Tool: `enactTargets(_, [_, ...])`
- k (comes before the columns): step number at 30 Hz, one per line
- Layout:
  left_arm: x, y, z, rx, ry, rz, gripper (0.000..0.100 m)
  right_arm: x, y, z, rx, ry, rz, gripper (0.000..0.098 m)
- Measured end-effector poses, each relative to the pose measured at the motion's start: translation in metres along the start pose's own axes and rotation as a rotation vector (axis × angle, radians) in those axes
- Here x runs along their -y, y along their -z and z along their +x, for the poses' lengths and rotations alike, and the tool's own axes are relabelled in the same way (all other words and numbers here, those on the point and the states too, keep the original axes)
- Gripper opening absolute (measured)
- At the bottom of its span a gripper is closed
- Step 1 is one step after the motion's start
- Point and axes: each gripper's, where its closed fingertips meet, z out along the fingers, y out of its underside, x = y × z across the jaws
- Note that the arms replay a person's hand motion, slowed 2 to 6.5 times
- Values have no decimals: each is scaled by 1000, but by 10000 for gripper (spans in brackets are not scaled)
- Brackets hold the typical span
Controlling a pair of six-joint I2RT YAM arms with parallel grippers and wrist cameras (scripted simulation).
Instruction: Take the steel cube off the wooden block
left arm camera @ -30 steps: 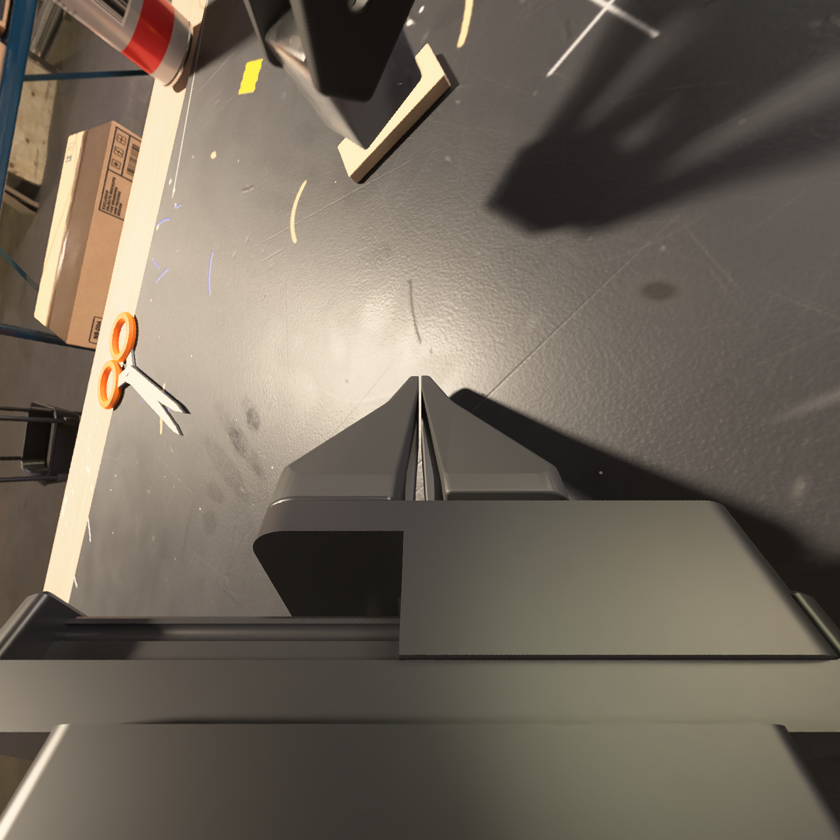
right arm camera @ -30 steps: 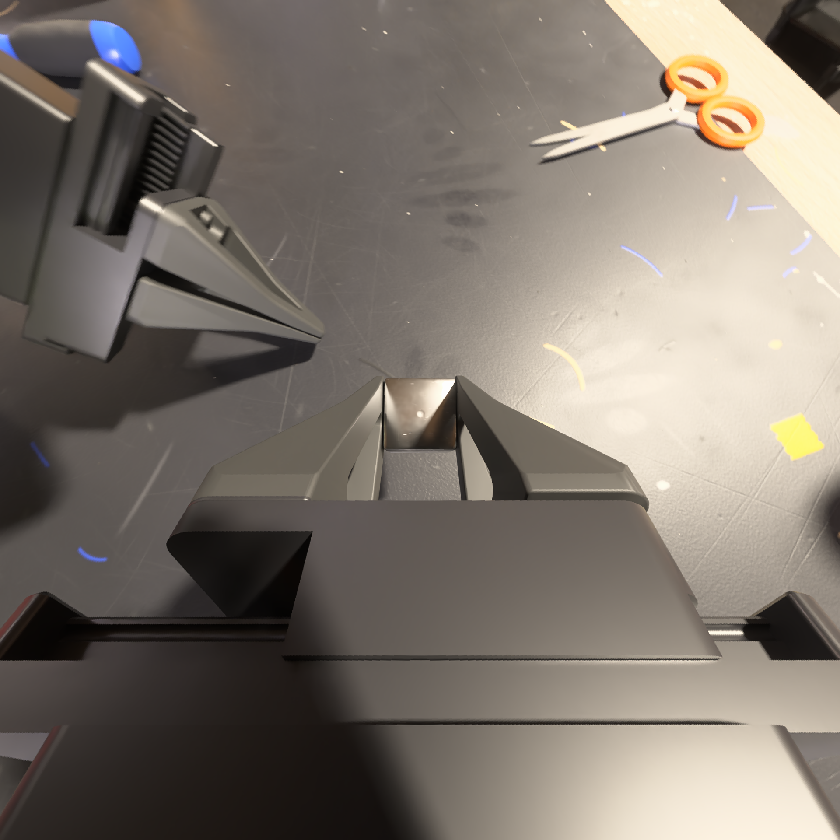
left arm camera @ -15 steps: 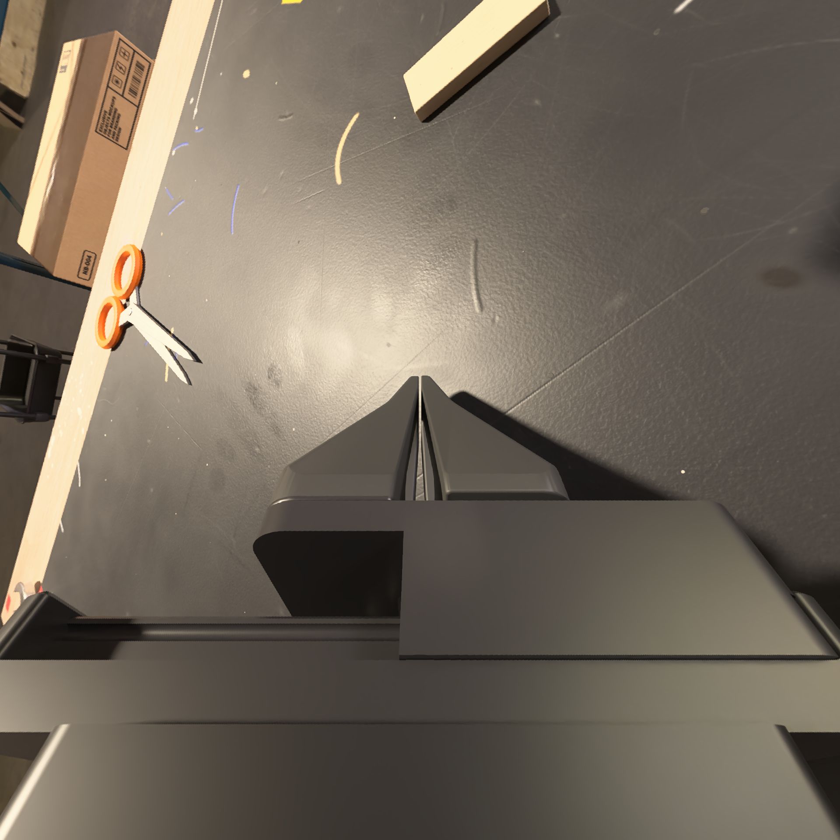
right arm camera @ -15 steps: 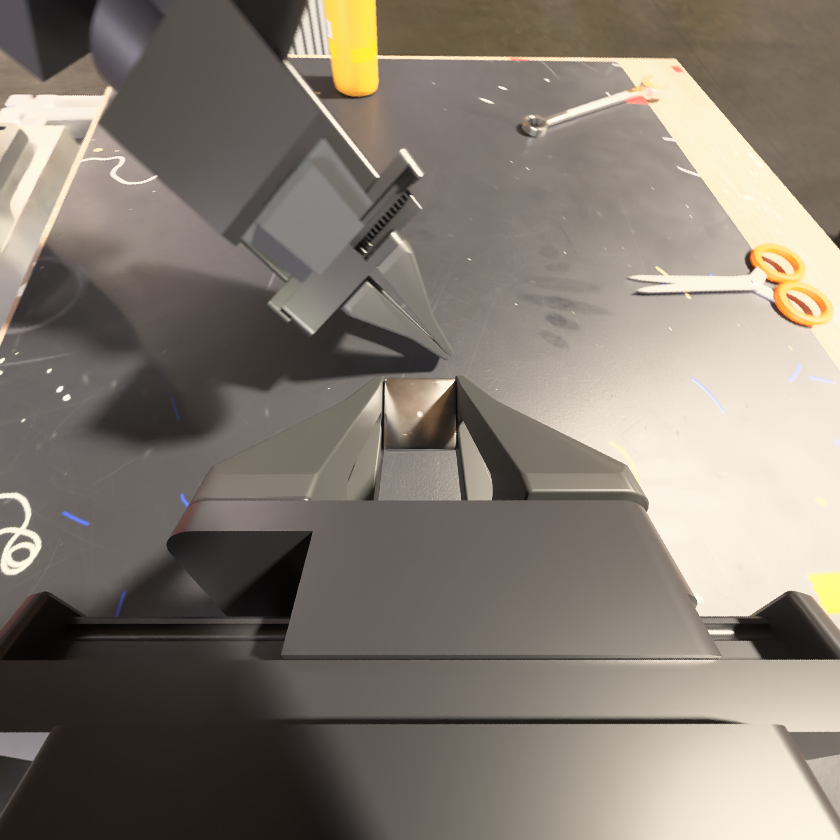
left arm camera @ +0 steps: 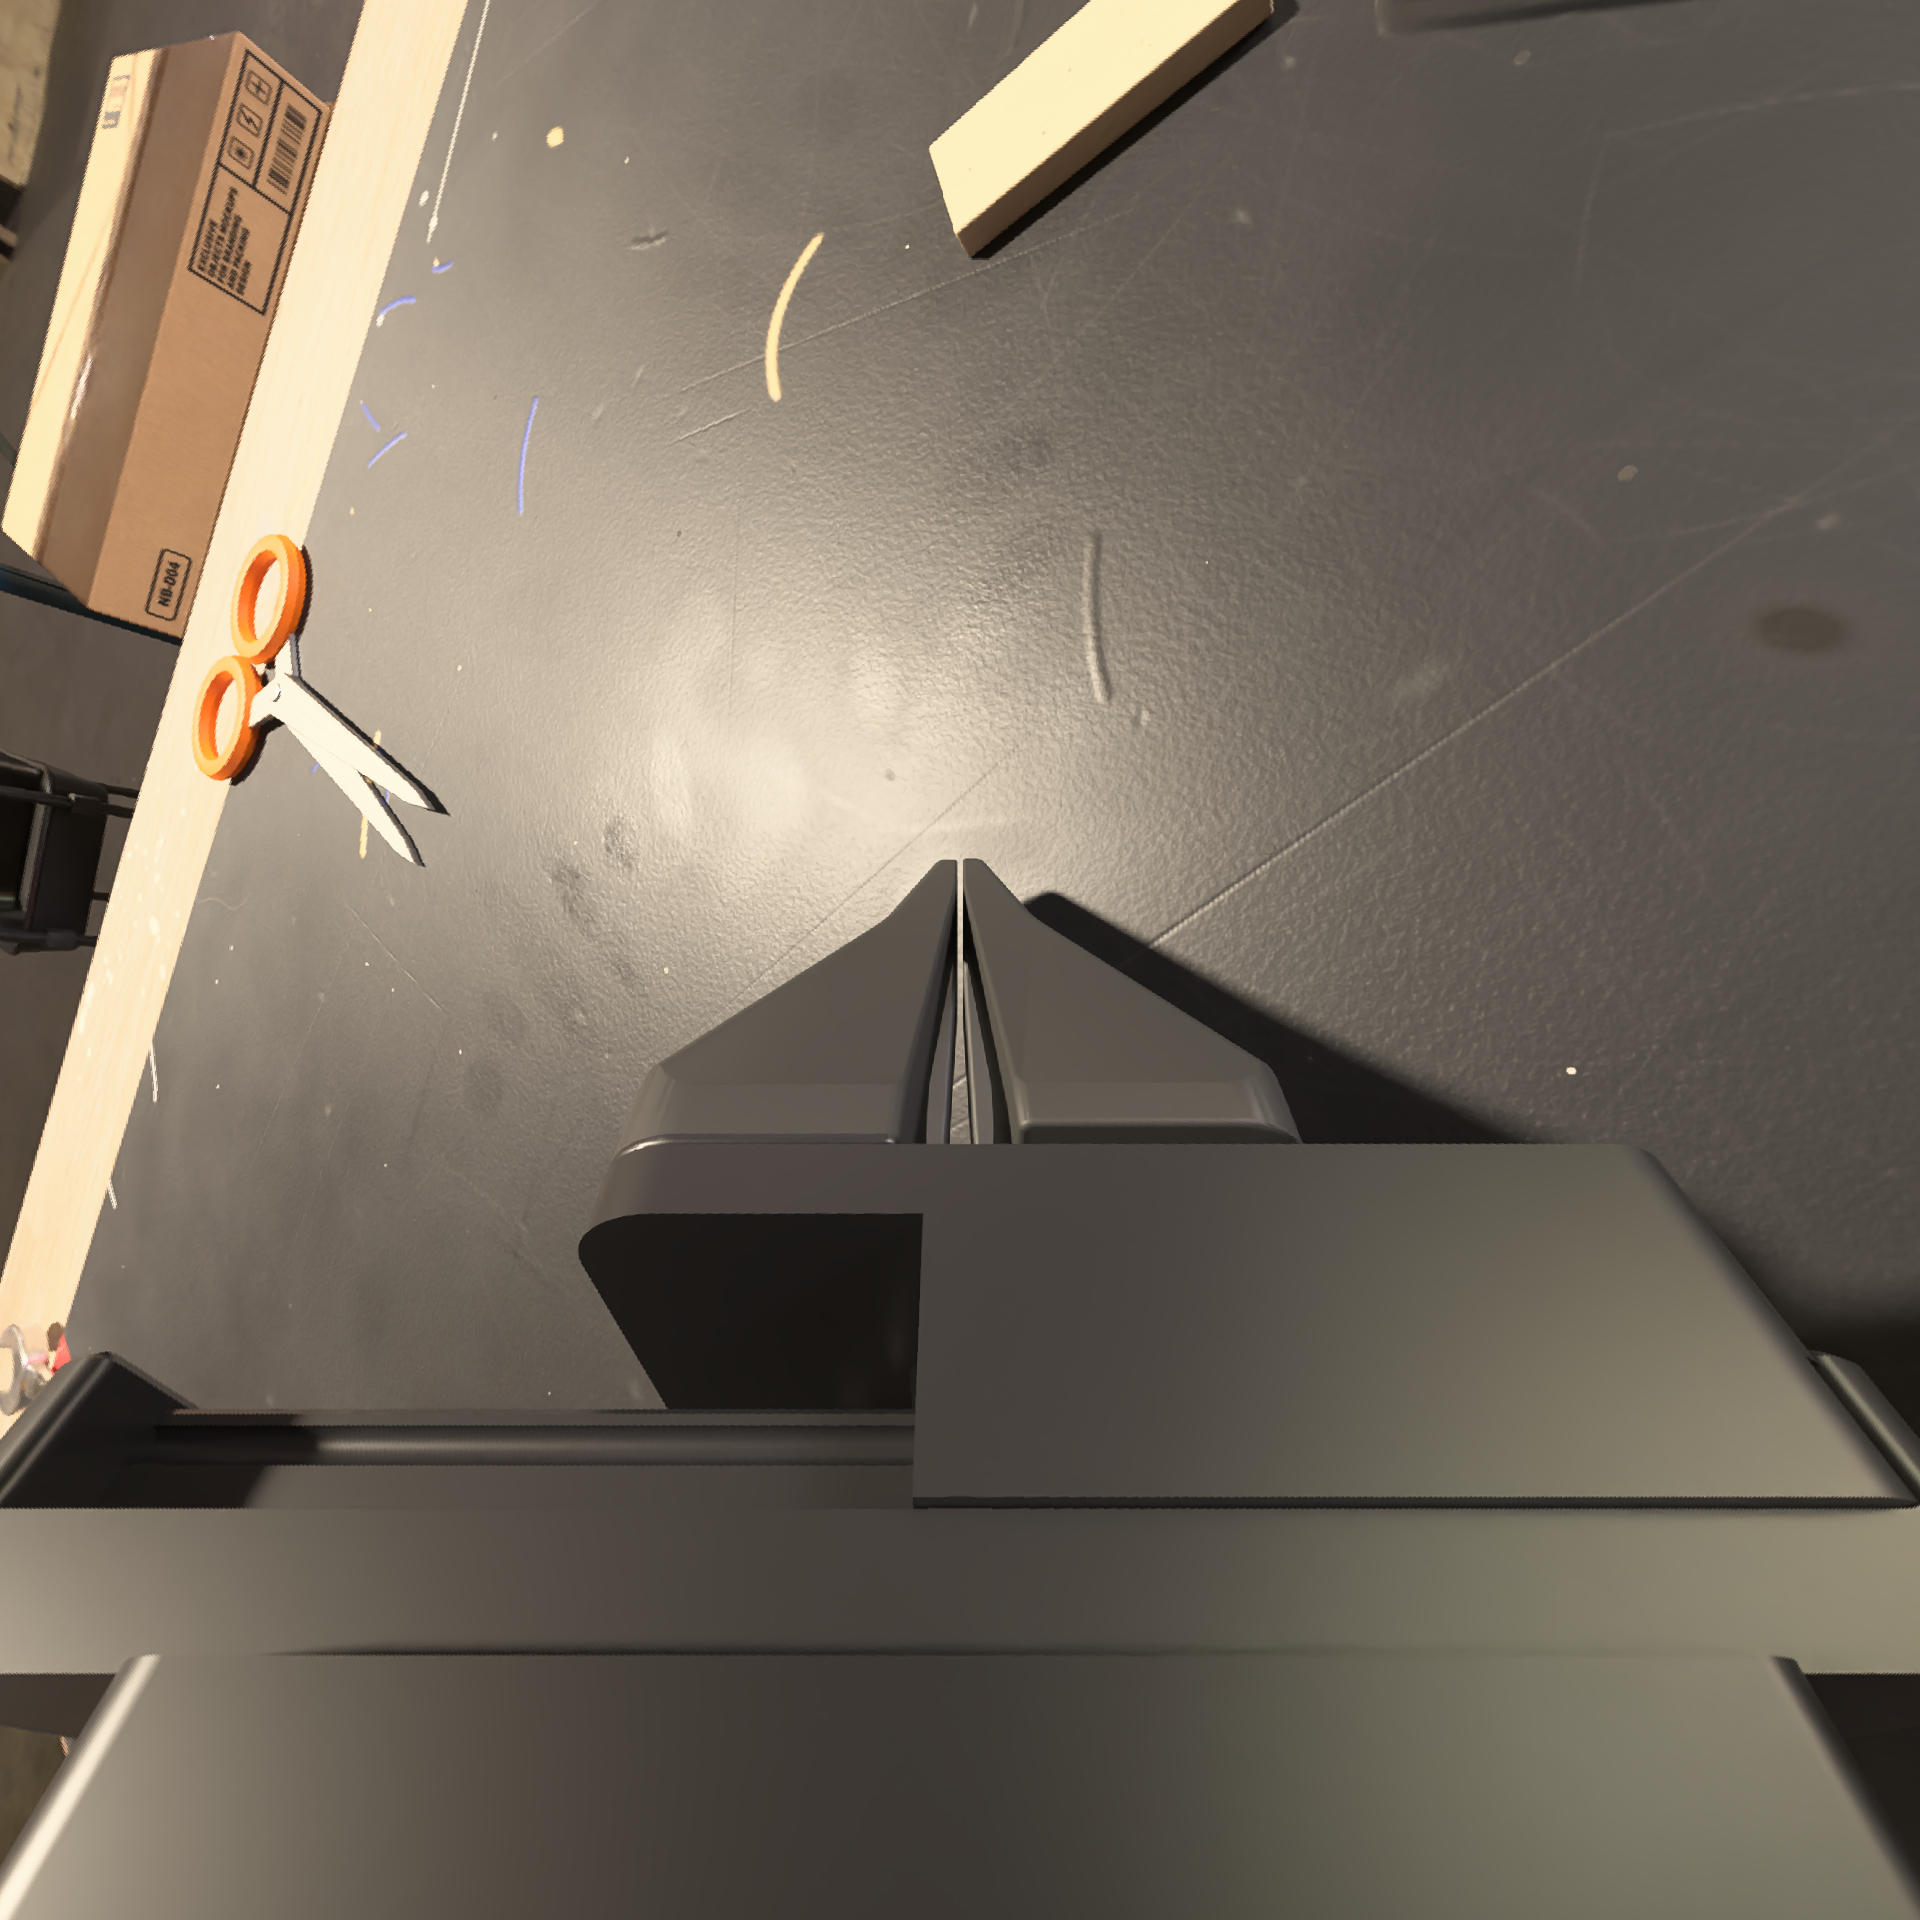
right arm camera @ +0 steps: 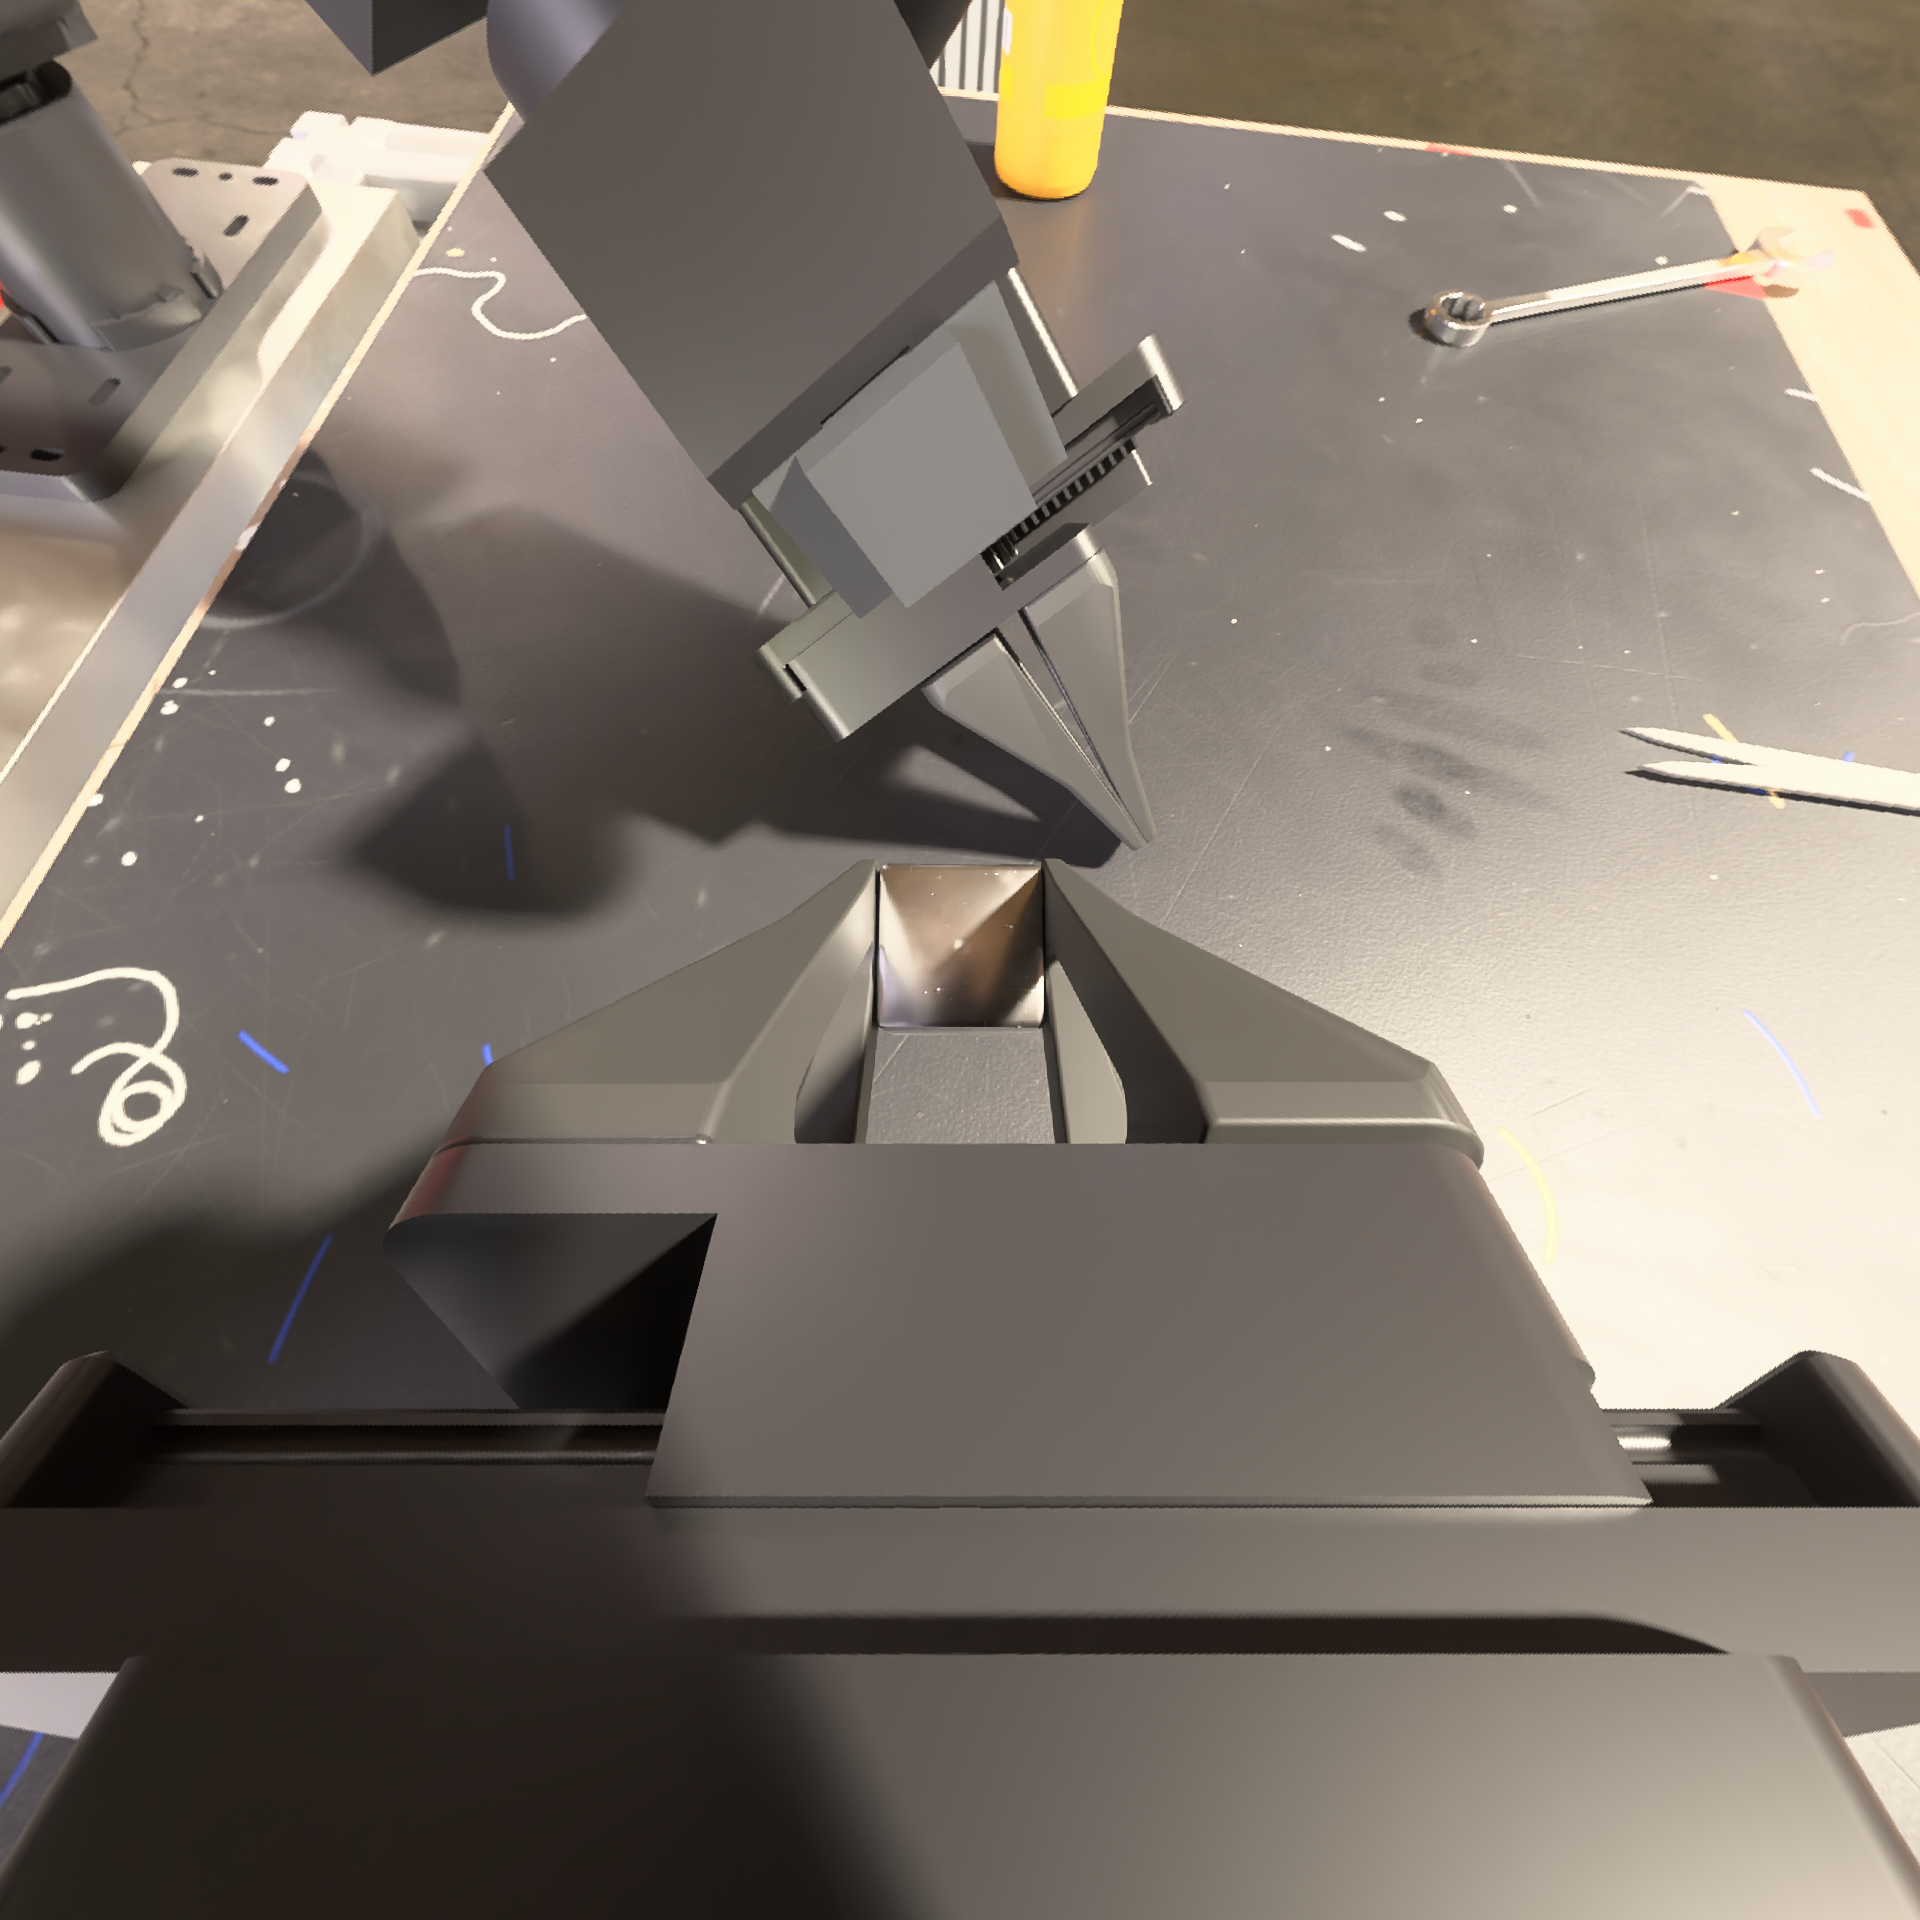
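Steel cube [right arm camera: 958, 951] sits clamped in the right claw [right arm camera: 958, 883].

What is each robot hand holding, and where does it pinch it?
The right gripper pinches the steel cube by its two opposite side faces. The left gripper holds nothing; its jaws are shut.

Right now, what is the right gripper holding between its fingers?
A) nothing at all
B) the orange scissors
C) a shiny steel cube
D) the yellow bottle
C: in the right wrist view the right gripper has its two fingers pressed on either side of the shiny steel cube, while the scissors and the yellow bottle lie apart on the table.
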Motion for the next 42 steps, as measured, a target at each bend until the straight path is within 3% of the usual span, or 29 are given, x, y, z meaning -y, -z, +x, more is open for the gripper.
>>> enactTargets(17, [0, 0, 0, 0, 1, 0, 9, 5, -4, 4, 124, 26, -70, 253])
enactTargets(42, [0, 0, -1, 4, 0, -1, 9, -1, -21, 1, 102, 71, -135, 253])
